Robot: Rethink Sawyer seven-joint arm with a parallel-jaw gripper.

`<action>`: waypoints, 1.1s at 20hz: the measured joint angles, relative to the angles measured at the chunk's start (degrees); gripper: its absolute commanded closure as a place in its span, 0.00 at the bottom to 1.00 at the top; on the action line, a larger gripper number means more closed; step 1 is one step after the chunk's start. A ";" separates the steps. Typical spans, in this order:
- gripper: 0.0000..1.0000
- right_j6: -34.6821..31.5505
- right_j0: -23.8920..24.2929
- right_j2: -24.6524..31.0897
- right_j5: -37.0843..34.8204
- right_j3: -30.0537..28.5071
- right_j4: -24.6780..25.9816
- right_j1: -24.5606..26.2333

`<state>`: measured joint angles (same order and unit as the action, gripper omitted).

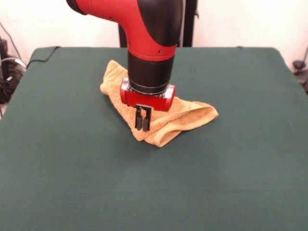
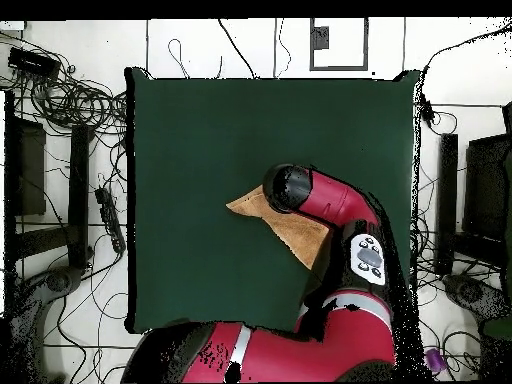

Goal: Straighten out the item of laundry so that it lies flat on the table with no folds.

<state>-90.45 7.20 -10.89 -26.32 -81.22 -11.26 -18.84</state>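
Green worktop [image 1: 72, 168] carries folded orange towel [image 1: 192, 118]; end effector [image 1: 144, 126] down on its near fold, fingers nearly together, no cloth between them.

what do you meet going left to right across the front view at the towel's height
bare table → towel's left corner → fingers down on the towel → towel's right corner → bare table

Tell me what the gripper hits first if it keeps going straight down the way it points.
The gripper points down at the folded towel, so it would likely meet the towel's near folded edge first, with the table beneath. Whether it touches yet is unclear.
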 measured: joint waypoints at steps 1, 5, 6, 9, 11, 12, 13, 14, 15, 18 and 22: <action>1.00 0.00 -0.05 -0.02 0.09 0.00 0.00 0.01; 1.00 0.00 -0.04 -0.02 0.12 0.00 0.00 0.04; 1.00 0.00 -0.02 -0.03 0.12 0.00 -0.01 0.04; 1.00 0.00 -0.03 -0.03 0.12 0.00 -0.01 0.04; 1.00 0.00 -0.03 -0.03 0.12 0.00 -0.01 0.04; 1.00 0.00 -0.03 -0.03 0.12 0.00 -0.01 0.04; 1.00 0.00 -0.03 -0.03 0.12 0.00 0.00 0.03; 1.00 0.00 -0.03 -0.05 0.12 -0.03 0.00 -0.05; 1.00 0.00 -0.03 -0.06 0.11 -0.10 0.01 -0.14; 1.00 0.00 -0.03 -0.06 0.06 -0.23 0.04 -0.40; 1.00 0.00 -0.01 -0.16 -1.40 -0.69 0.13 -2.08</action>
<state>-90.45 7.19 -11.06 -27.72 -81.92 -11.13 -20.91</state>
